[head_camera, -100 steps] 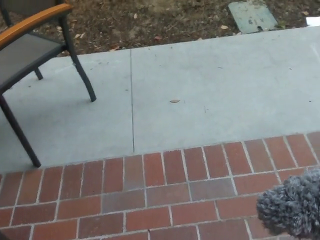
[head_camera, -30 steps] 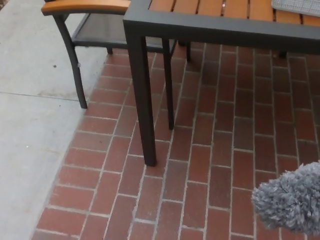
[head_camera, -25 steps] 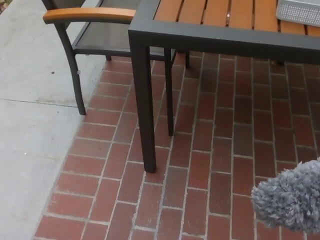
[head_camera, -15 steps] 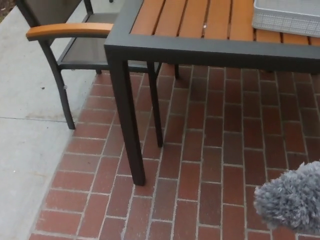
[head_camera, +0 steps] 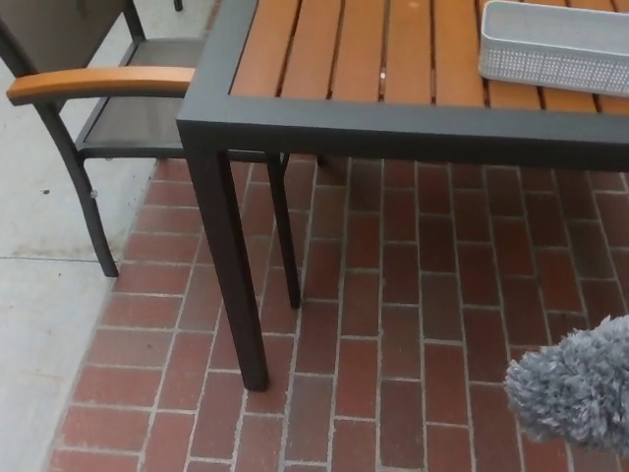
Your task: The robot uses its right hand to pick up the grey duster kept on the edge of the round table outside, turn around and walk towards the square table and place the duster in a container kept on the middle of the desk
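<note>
Head view: the fluffy grey duster (head_camera: 578,391) hangs at the lower right over the red brick paving (head_camera: 393,324), well short of the white mesh container (head_camera: 555,44) on the slatted wooden table (head_camera: 344,59). A wood-armed chair (head_camera: 98,93) stands left. Neither hand shows, so their fingers' state cannot be told.

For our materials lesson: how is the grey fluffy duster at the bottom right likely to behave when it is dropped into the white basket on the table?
The duster looks like a mass of loose fuzzy fibres, so it is probably light and soft, and should squash rather than bounce. Nothing about it looks fragile or apt to roll. The basket looks thin-walled and light, so a firm push might slide it along the slatted table.
</note>
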